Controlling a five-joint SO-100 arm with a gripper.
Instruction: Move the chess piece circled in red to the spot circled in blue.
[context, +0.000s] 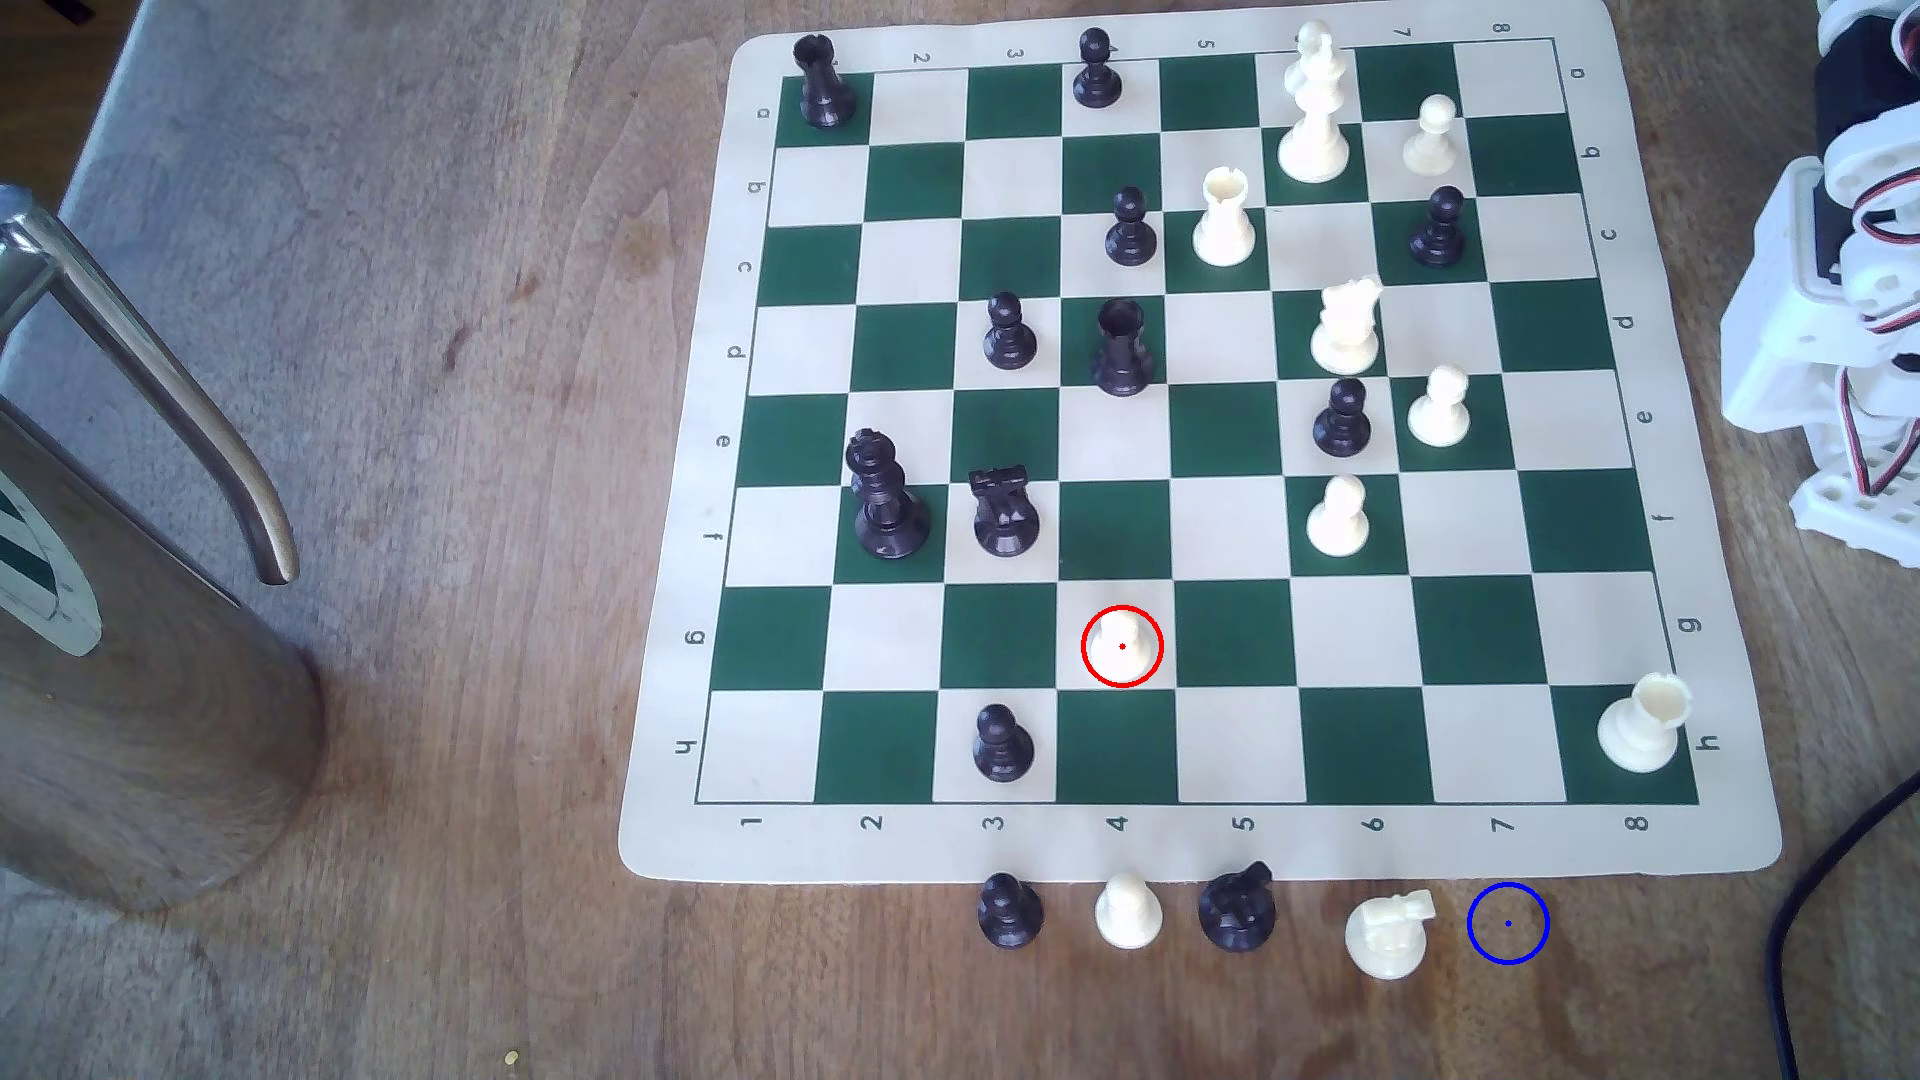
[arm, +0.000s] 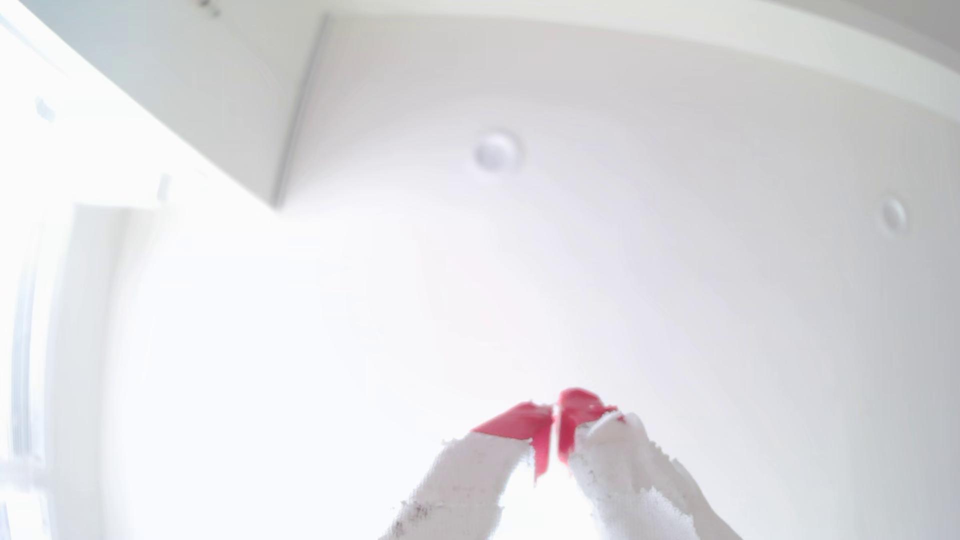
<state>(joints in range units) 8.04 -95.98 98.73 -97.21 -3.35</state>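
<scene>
The chess piece (context: 1122, 644), a small cream pawn ringed in red, stands on a light square in row g, column 4 of the green and cream board (context: 1704, 831). The spot (context: 1508, 923) is bare brown wood ringed in blue, just off the board's near edge, to the exterior view's right of a standing cream knight (context: 1387, 935). The white arm (context: 1839, 312) is folded at the exterior view's right edge, far from both. In the wrist view my gripper (arm: 555, 415) points up at a white ceiling, its red-tipped fingers (arm: 519, 420) pressed together with nothing between them.
Several black and cream pieces stand across the board. A black pawn (context: 1008, 912), a cream pawn (context: 1127, 912) and a black knight (context: 1236, 909) line the near edge. A large metal jug (context: 125, 623) stands at the exterior view's left. A black cable (context: 1829, 862) runs at the right.
</scene>
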